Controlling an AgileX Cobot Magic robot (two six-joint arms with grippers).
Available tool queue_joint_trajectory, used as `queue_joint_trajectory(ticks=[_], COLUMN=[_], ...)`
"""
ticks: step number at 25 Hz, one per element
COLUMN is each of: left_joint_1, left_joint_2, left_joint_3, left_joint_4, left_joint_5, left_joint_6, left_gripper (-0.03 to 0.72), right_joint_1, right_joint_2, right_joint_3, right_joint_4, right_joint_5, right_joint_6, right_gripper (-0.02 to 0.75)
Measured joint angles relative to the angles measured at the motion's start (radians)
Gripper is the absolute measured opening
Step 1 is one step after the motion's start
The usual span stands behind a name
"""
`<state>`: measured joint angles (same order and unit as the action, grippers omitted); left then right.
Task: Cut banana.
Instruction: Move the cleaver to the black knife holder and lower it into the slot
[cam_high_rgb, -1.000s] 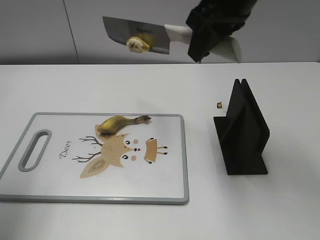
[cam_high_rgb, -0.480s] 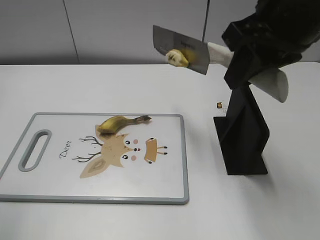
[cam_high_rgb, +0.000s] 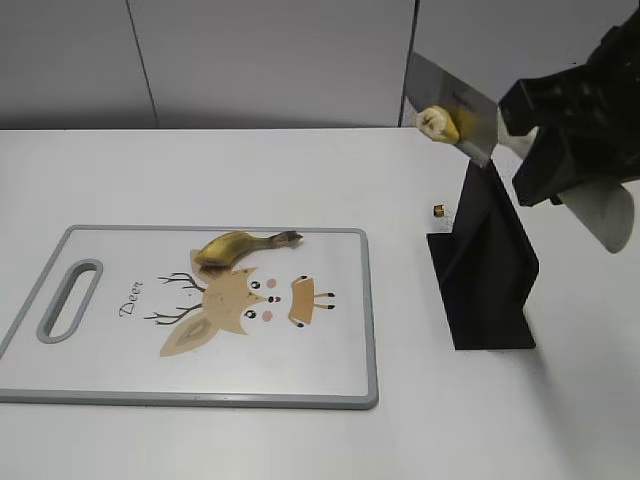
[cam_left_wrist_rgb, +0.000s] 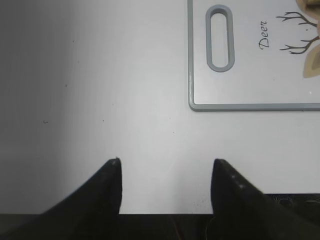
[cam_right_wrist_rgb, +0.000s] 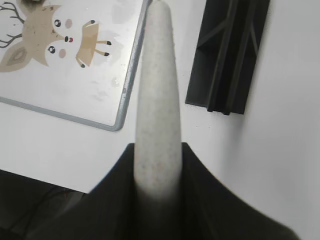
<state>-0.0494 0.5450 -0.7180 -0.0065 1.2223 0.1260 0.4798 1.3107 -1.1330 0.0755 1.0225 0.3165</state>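
A cut banana (cam_high_rgb: 238, 247) with its stem lies on the white cutting board (cam_high_rgb: 330, 380) with a deer picture. My right gripper (cam_high_rgb: 560, 130) is shut on the pale handle (cam_right_wrist_rgb: 157, 100) of a cleaver (cam_high_rgb: 455, 105) held in the air above the black knife stand (cam_high_rgb: 485, 265). A banana slice (cam_high_rgb: 436, 123) sticks to the blade. My left gripper (cam_left_wrist_rgb: 165, 165) is open and empty over bare table left of the board's handle slot (cam_left_wrist_rgb: 220, 30); it is out of the exterior view.
A small brown bit (cam_high_rgb: 438, 210) lies on the white table just left of the knife stand. The stand also shows in the right wrist view (cam_right_wrist_rgb: 227, 55), right of the board's corner (cam_right_wrist_rgb: 117, 122). A grey wall runs behind the table.
My right gripper has carried the cleaver, with the slice stuck to its blade, rightward from above the board to above the knife stand. The banana on the board has not moved.
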Motion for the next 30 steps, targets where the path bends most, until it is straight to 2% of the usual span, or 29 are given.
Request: queue_joint_trajectory(ticks=[10,16,30], left_joint_1=[0.000,0.000,0.000], left_joint_2=[-0.314,-0.532,-0.551], left_joint_3=[0.117,0.178,0.225], left_joint_4=[-0.005,-0.031,-0.064], left_joint_5=[0.000,-0.015,-0.139], left_joint_6=[-0.001,-0.001,-0.001], left_gripper=[0.555,0.555,0.555], right_joint_1=[0.000,0.000,0.000], right_joint_2=[-0.094,-0.122,-0.123], right_joint_3=[0.113,0.135,0.234], right_joint_4=[-0.160,-0.178,-0.173], right_joint_5=[-0.025,-0.041,-0.135], right_joint_6=[0.165,0.209,0.214], right_gripper=[0.160,0.160,0.160])
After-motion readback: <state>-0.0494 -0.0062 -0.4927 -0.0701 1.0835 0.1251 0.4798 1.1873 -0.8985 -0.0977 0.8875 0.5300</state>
